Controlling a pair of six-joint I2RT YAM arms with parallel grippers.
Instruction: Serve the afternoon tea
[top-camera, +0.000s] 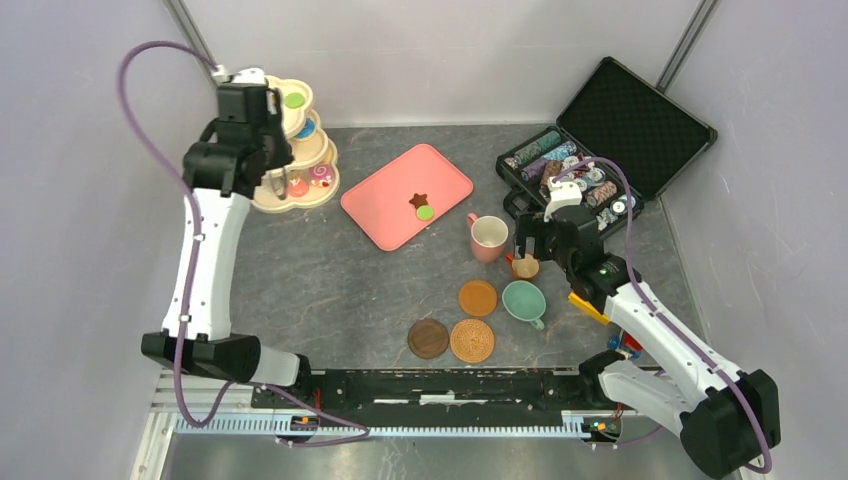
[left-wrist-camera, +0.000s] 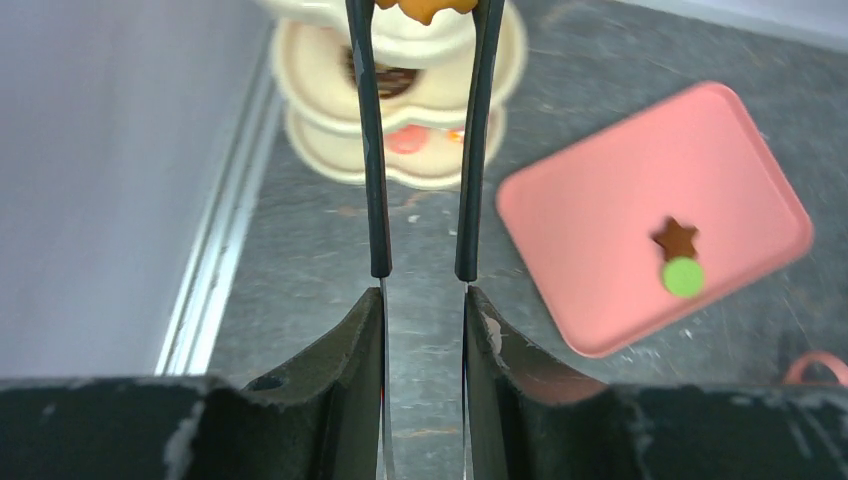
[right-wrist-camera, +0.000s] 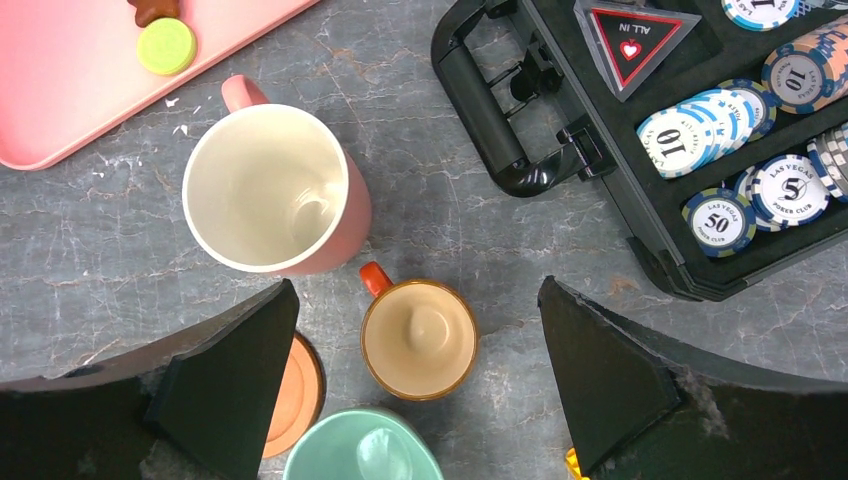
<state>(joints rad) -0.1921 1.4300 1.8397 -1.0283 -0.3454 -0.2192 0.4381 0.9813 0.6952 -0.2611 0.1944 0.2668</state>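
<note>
In the overhead view the left arm reaches to the upper left of the frame, over the cream three-tier stand (top-camera: 318, 150), which carries a green pastry on top, a blue one on the middle tier and pink ones at the bottom. In the left wrist view the left gripper (left-wrist-camera: 422, 300) is closed on a pair of thin dark tongs (left-wrist-camera: 372, 150). The tongs point toward the stand, and at the top edge of the frame an orange-brown scalloped pastry (left-wrist-camera: 425, 8) sits between their tips. A pink tray (top-camera: 380, 200) lies in the middle of the table with a brown star pastry (top-camera: 419, 200) and a green round pastry (top-camera: 425, 212) touching each other on it. To the right of the tray stands the pink cup (top-camera: 488, 237). Just below and right of it is the small brown cup (right-wrist-camera: 440, 350), with the teal cup (top-camera: 523, 300) lower again. The right gripper (right-wrist-camera: 420, 340) hangs over the brown cup with its fingers spread wide, one on each side, holding nothing. An orange coaster (top-camera: 477, 297) lies beside the teal cup, and a dark brown coaster (top-camera: 428, 338) and a woven tan coaster (top-camera: 472, 340) lie side by side lower in the frame. An open black case (top-camera: 630, 120) of poker chips (right-wrist-camera: 700, 110) sits at the upper right.
</note>
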